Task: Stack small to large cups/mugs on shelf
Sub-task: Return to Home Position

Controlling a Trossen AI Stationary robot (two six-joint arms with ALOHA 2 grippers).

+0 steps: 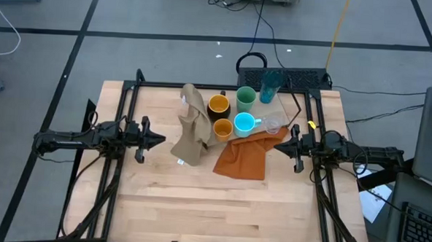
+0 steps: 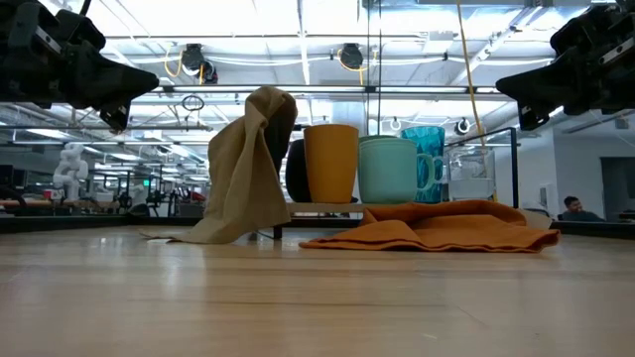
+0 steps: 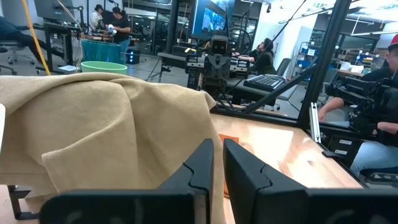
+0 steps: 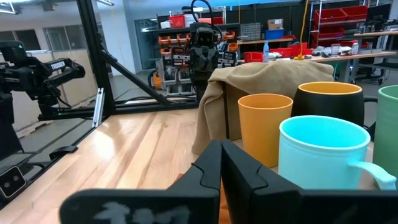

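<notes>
Six vessels stand together on a light wood shelf at the table's far middle: a teal tumbler, a light green cup, a yellow mug with a dark outside, an orange cup, a cyan mug and a small clear glass. My left gripper is shut and empty, left of the tan cloth. My right gripper is shut and empty, right of the cups over the orange cloth. Both hang above the table in the low view.
A tan cloth is draped over the shelf's left end and hangs to the table. An orange cloth lies crumpled in front of the shelf. Black frame rails run along both sides. The table's near half is bare wood.
</notes>
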